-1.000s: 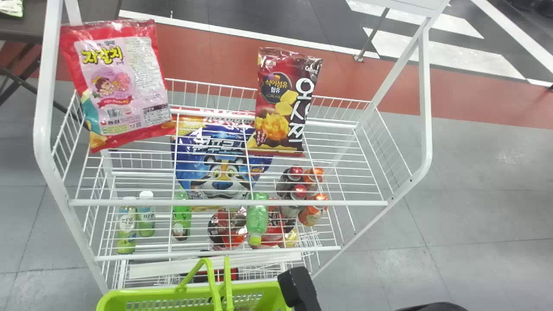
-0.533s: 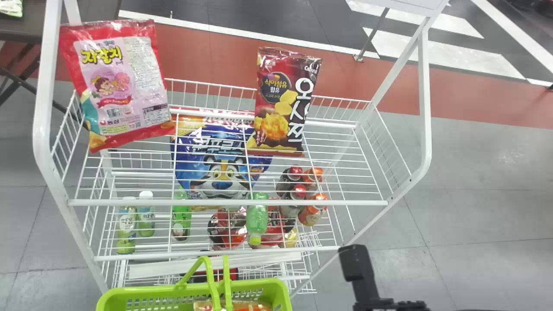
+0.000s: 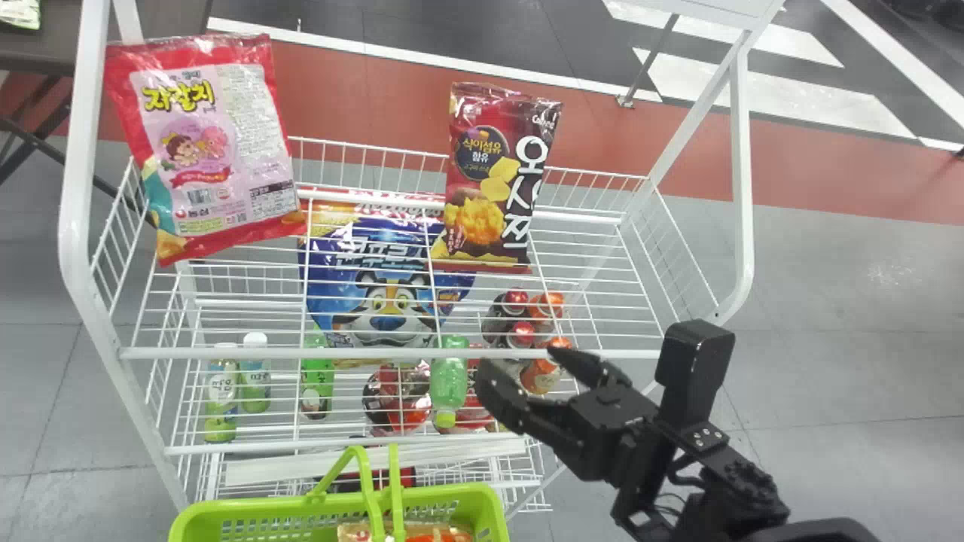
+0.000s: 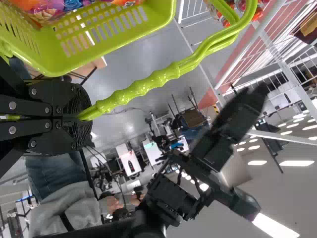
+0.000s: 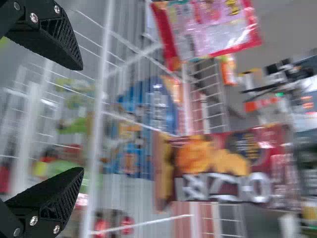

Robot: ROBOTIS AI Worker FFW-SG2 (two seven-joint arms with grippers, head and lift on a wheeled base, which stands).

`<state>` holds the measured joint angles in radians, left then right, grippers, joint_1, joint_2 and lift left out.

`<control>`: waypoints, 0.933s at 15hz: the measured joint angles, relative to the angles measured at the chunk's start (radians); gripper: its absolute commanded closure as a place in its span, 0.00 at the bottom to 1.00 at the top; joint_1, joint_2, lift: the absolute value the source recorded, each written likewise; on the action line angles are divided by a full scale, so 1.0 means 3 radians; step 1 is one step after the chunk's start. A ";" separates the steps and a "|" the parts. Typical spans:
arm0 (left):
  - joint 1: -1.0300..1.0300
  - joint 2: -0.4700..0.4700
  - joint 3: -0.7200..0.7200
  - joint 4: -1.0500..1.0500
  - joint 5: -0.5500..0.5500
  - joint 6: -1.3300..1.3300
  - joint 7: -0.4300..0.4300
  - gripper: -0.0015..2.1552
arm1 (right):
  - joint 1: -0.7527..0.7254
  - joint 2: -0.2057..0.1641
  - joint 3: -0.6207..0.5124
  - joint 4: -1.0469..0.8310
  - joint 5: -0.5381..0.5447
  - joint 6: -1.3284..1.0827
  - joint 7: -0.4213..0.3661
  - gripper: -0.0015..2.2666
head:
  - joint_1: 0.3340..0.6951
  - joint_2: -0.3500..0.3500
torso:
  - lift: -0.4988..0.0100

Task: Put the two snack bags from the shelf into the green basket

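My right gripper (image 3: 531, 373) hangs in front of the rack's lower right part, below the dark red snack bag (image 3: 493, 181) on the top shelf. In the right wrist view the right gripper (image 5: 74, 119) stands open, with the dark red bag (image 5: 223, 166) beyond its fingers and the pink-red bag (image 5: 208, 29) farther off. That pink-red bag (image 3: 215, 150) leans at the shelf's left end. The green basket (image 3: 263, 519) is at the bottom edge, a snack packet inside. In the left wrist view my left gripper (image 4: 81, 116) is shut on the handles of the green basket (image 4: 109, 34).
The white wire rack (image 3: 399, 352) has side posts and a front rail. On its lower shelf are a blue cereal bag (image 3: 384, 293), a green bottle (image 3: 449, 376) and several other bottles. A dark table (image 3: 30, 45) stands at the back left.
My right gripper has come up from the bottom edge into view in front of the rack, its wrist moving up and to the right. The bags and the basket have kept their places.
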<state>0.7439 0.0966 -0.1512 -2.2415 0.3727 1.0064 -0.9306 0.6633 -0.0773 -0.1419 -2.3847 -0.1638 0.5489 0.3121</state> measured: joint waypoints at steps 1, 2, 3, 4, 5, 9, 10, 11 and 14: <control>0.0000 0.0000 0.0004 0.0008 0.0000 -0.0009 -0.0004 0.97 | 0.0032 0.0011 0.0098 0.0103 0.0123 -0.0410 -0.0070 0.04 | 1.00 0.00 | 0.97; 0.0000 0.0000 0.0009 0.0019 0.0000 -0.0022 -0.0011 0.97 | 0.0067 0.0027 0.0207 0.0250 0.0266 -0.0921 -0.0172 0.04 | 1.00 0.00 | 0.97; -0.0001 0.0000 0.0011 0.0034 0.0000 -0.0035 -0.0016 0.97 | 0.0095 0.0047 0.0295 0.0402 0.0366 -0.1362 -0.0248 0.04 | 1.00 0.00 | 0.97; -0.0003 0.0000 0.0012 0.0049 0.0002 -0.0050 -0.0018 0.97 | 0.0115 0.0066 0.0342 0.0516 0.0408 -0.1661 -0.0292 0.04 | 1.00 0.00 | 0.97; -0.0005 0.0000 0.0013 0.0067 0.0006 -0.0071 -0.0025 0.97 | 0.0136 0.0090 0.0369 0.0630 0.0427 -0.1945 -0.0330 0.04 | 1.00 0.00 | 0.97; -0.0005 0.0000 0.0018 0.0110 0.0030 -0.0138 -0.0068 0.97 | 0.0186 0.0175 0.0378 0.0782 0.0411 -0.2228 -0.0388 0.04 | 1.00 0.00 | 0.97; -0.0005 0.0000 0.0019 0.0112 0.0032 -0.0144 -0.0069 0.97 | 0.0193 0.0193 0.0381 0.0785 0.0409 -0.2230 -0.0394 0.04 | 1.00 0.00 | 0.97; -0.0005 0.0000 0.0020 0.0115 0.0034 -0.0149 -0.0070 0.97 | 0.0196 0.0210 0.0384 0.0785 0.0407 -0.2230 -0.0401 0.04 | 1.00 0.00 | 0.97; -0.0005 0.0000 0.0024 0.0128 0.0036 -0.0159 -0.0086 0.97 | 0.0206 0.0242 0.0386 0.0774 0.0394 -0.2232 -0.0431 0.04 | 1.00 0.00 | 0.97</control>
<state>0.7424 0.0966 -0.1441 -2.2030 0.3836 0.9588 -0.9564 0.7250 -0.0047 -0.0260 -2.1526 -0.0457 -0.1206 0.1827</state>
